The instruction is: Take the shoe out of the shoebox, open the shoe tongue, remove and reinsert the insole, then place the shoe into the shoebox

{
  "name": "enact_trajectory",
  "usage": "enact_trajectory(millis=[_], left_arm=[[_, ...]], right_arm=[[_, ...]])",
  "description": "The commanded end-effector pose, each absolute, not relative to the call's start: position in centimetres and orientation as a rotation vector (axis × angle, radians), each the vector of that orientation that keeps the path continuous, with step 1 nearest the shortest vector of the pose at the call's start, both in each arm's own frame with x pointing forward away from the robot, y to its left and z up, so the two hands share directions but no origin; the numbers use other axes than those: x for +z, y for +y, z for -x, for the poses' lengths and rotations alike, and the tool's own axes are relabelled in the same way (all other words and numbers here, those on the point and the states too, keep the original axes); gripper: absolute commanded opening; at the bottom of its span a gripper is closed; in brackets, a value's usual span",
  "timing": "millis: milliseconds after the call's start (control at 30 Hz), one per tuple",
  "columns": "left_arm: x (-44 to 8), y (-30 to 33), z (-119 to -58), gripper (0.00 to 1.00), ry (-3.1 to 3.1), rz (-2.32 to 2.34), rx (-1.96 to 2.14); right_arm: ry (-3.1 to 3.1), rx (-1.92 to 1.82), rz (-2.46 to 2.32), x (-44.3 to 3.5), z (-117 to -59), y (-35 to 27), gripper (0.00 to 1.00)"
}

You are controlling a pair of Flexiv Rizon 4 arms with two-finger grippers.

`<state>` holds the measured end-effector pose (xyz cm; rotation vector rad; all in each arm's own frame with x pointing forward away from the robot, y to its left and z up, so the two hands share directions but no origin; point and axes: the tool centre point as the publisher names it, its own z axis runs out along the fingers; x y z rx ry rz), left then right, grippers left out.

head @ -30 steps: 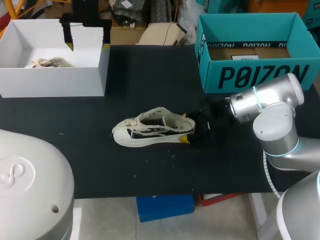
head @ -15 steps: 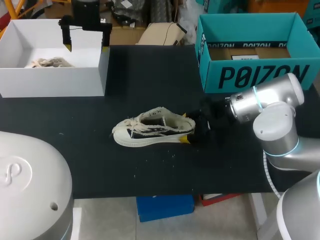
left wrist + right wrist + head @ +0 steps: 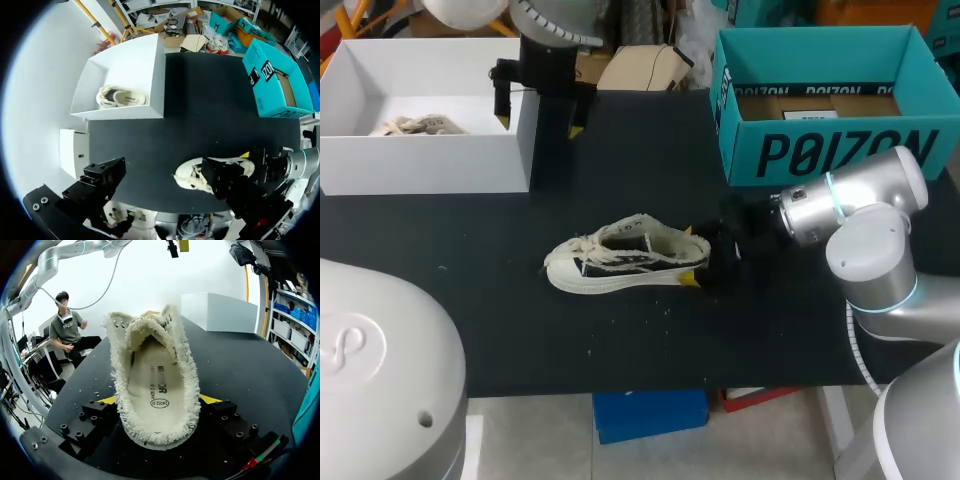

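Observation:
A cream and black canvas shoe (image 3: pixel 615 257) lies on its sole in the middle of the black table (image 3: pixel 620 170), toe to the left. My right gripper (image 3: pixel 692 257) is shut on its heel, one yellow tip on each side. The right wrist view looks into the shoe (image 3: pixel 155 365), whose printed insole (image 3: pixel 159 387) lies flat inside. My left gripper (image 3: pixel 540 125) hangs open and empty above the right wall of the white box (image 3: pixel 430 165). In the left wrist view the shoe (image 3: pixel 190 177) lies far below, partly behind one finger. The teal shoebox (image 3: pixel 830 150) stands open at the back right.
A second cream shoe (image 3: pixel 415 125) lies inside the white box (image 3: pixel 117 112) at the back left. The teal shoebox (image 3: pixel 272 80) holds a brown cardboard insert (image 3: pixel 815 103). Bare black table lies between the two boxes and in front of the shoe.
My left arm has swung to the right, from over the white box's inside to over its right wall. The right gripper and the shoe have not moved.

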<state>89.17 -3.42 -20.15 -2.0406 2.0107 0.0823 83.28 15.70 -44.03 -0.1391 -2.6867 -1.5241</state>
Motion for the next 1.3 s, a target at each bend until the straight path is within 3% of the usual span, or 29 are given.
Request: enact_trajectory(millis=[33,333,833,1300], left_arm=[[-21.7,-6.1,-88.6,1.00,2.006,2.031,0.136],[-23.8,-10.2,-86.0,1.00,2.030,2.020,0.189],[-23.7,-10.4,-86.0,1.00,2.025,2.031,0.177],[-27.7,-14.4,-82.9,1.00,2.090,2.059,0.198]], right_arm=[[-2.688,-1.525,0.142,-44.2,-83.4,15.9,0.00],[-2.688,-1.525,0.142,-44.2,-83.4,15.9,0.00],[-2.688,-1.525,0.142,-44.2,-83.4,15.9,0.00],[-2.688,-1.525,0.142,-44.2,-83.4,15.9,0.00]])
